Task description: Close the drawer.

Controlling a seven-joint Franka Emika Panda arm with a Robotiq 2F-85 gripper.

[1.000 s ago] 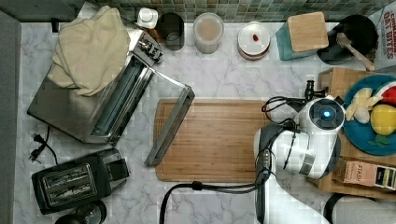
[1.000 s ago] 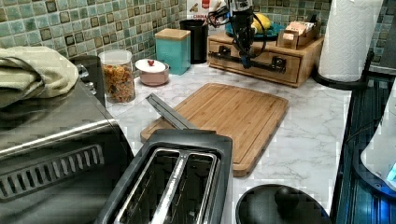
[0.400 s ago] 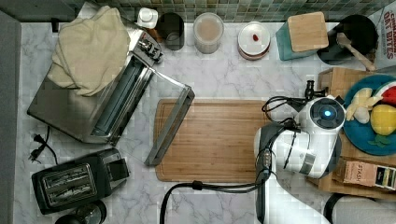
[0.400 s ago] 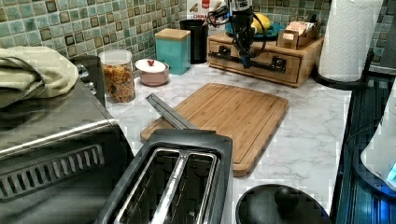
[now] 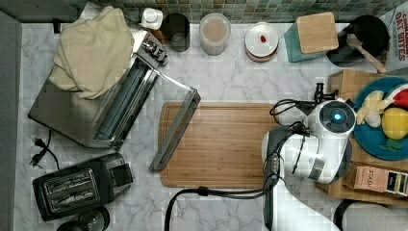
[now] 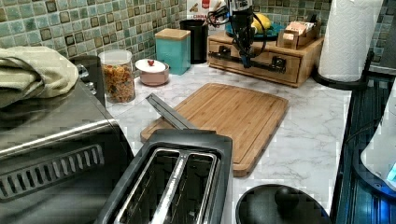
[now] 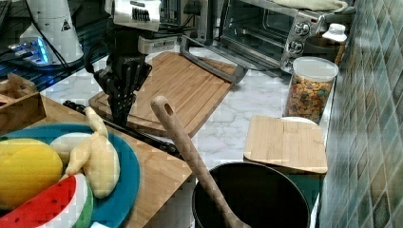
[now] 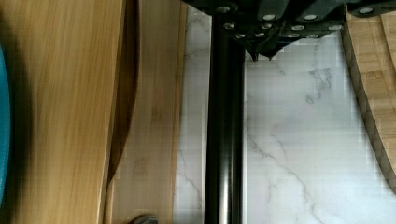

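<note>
The drawer [image 6: 254,64] is the pale bamboo front of a low wooden box [image 5: 344,80] at the top view's right, with a long black bar handle [image 8: 225,135] across it. In the wrist view the drawer's top edge [image 8: 154,121] lies just proud of the box top [image 8: 60,116], with a thin dark gap between them. My gripper [image 6: 246,59] points straight down in front of the handle. Its fingers are shut to a point [image 7: 119,116], with the tips [image 8: 262,52] beside the bar on the cutting board's side, holding nothing.
A brown cutting board [image 5: 221,144] lies close in front of the drawer. The toaster oven's open door [image 5: 175,130] rests on the board's far end. A blue fruit plate [image 5: 380,120] and a tea box [image 5: 377,179] sit on the box. A black pot with a wooden spoon [image 7: 190,152] and a teal box [image 5: 315,33] stand nearby.
</note>
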